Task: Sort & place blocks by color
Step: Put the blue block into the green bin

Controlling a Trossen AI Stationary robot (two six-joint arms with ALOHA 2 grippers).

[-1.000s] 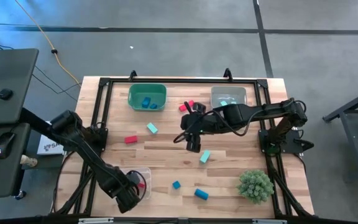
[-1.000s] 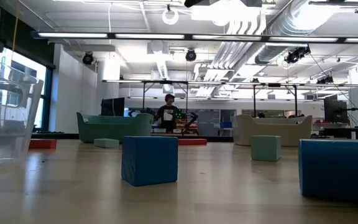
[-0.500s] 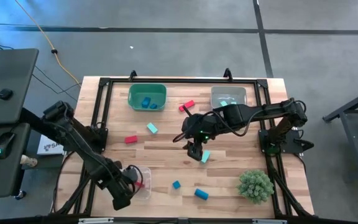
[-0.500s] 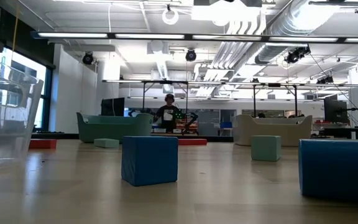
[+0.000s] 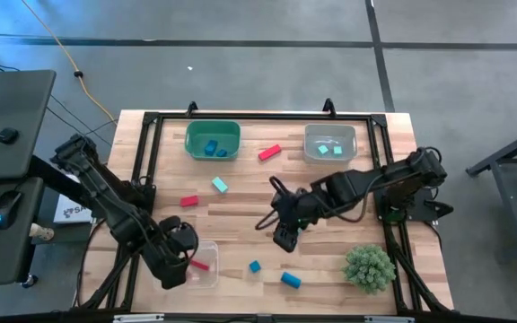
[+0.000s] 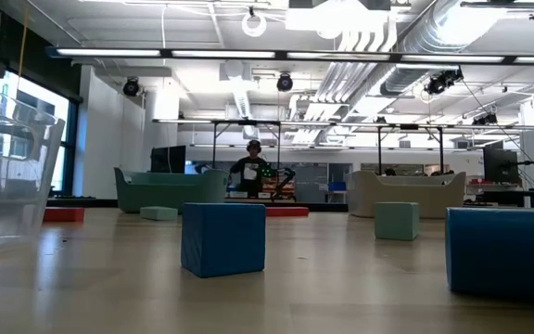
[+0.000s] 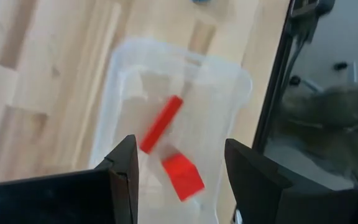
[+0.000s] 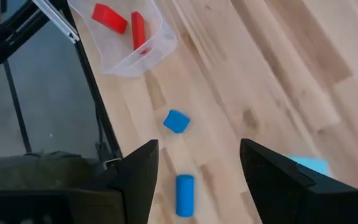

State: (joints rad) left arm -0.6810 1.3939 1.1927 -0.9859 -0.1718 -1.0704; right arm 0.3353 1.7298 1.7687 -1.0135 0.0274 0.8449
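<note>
We saw a grey concrete floor (image 5: 240,63) around the wooden table (image 5: 240,202), a yellow cable (image 5: 56,43) trailing, a dark desk (image 5: 7,112), bright ceiling strip lights (image 6: 276,57), exposed ducts (image 6: 392,37), a window (image 6: 35,121).

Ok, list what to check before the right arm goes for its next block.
1. Right gripper open and empty: ok.
2. Teal block centred between its fingers: not ok; in the right wrist view it sits off to one side, partly behind a finger.
3. Left gripper open, holding nothing: ok; it hangs over the near clear bin, where two red blocks lie.
4. Far clear bin, holding teal blocks, uncovered: ok.
5. Arms apart from each other: ok.
6. Table sorted: not ok; the red bar and blue cube, among others, lie loose.
</note>
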